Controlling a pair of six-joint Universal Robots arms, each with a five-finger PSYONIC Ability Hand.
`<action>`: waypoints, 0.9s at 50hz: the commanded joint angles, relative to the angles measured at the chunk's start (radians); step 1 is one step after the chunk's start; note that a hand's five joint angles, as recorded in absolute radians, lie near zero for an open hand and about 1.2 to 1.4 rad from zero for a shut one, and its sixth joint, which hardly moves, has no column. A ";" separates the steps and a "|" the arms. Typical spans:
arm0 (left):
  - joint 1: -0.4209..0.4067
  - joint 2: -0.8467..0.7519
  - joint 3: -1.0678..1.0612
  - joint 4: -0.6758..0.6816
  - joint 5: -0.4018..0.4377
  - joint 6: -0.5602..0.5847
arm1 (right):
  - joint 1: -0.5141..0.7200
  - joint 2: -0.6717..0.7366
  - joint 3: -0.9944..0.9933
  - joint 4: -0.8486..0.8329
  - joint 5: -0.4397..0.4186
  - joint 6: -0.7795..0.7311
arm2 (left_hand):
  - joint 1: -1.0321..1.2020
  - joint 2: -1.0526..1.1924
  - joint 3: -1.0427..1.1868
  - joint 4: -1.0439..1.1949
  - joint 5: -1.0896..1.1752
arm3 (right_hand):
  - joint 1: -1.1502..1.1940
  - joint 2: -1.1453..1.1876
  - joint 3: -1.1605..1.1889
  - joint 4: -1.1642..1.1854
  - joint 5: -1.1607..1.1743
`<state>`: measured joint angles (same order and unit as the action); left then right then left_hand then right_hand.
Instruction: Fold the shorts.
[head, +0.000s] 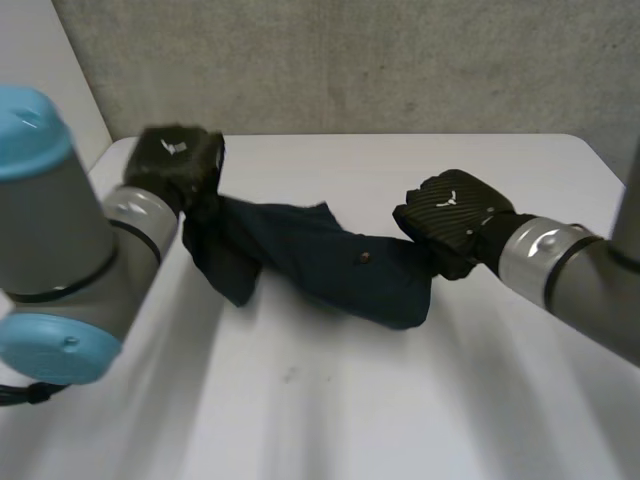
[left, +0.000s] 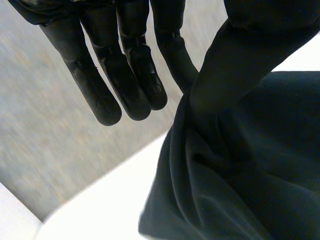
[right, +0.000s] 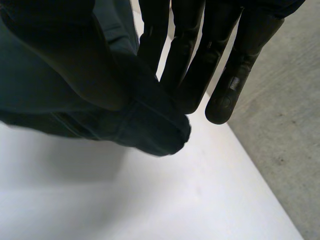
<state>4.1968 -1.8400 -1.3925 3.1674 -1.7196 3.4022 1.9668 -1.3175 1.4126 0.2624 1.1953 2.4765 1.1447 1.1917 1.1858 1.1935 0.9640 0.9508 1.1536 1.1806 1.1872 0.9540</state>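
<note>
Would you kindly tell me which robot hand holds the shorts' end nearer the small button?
The right robot hand; the button on the shorts sits close beside it.

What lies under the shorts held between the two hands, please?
White table shows around the dark shorts; the patch directly beneath them is covered, so anything there cannot be seen.

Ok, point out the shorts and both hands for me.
shorts (head: 330, 262), head view, middle of the dark cloth strung between the hands.
left hand (head: 175, 160), head view, back of the hand.
right hand (head: 450, 215), head view, back of the hand.
</note>
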 joint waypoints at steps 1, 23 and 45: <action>0.046 0.074 0.082 -0.006 0.066 0.006 | 0.004 -0.048 -0.099 0.216 0.020 -0.015 | 0.252 0.205 0.210 0.203 0.258 | 0.445 0.243 0.216 0.209 0.268; 0.046 -0.478 0.325 0.072 0.110 0.137 | 0.261 0.383 -0.322 -0.002 0.337 0.357 | -0.787 -0.834 -0.828 -0.836 -0.781 | 0.445 0.243 0.216 0.209 0.268; 0.009 0.016 -0.295 -0.240 0.008 -0.520 | 0.282 0.402 -0.304 -0.124 0.426 0.450 | -0.679 -0.726 -0.720 -0.728 -0.673 | 0.445 0.243 0.216 0.209 0.268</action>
<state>4.2322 -1.7951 -1.6237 3.0907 -1.7123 3.0158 2.2443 -0.9139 1.0974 0.1377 1.6220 2.9272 0.3613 0.3714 0.3729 0.3717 0.1987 0.9665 1.1536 1.1806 1.1876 0.9858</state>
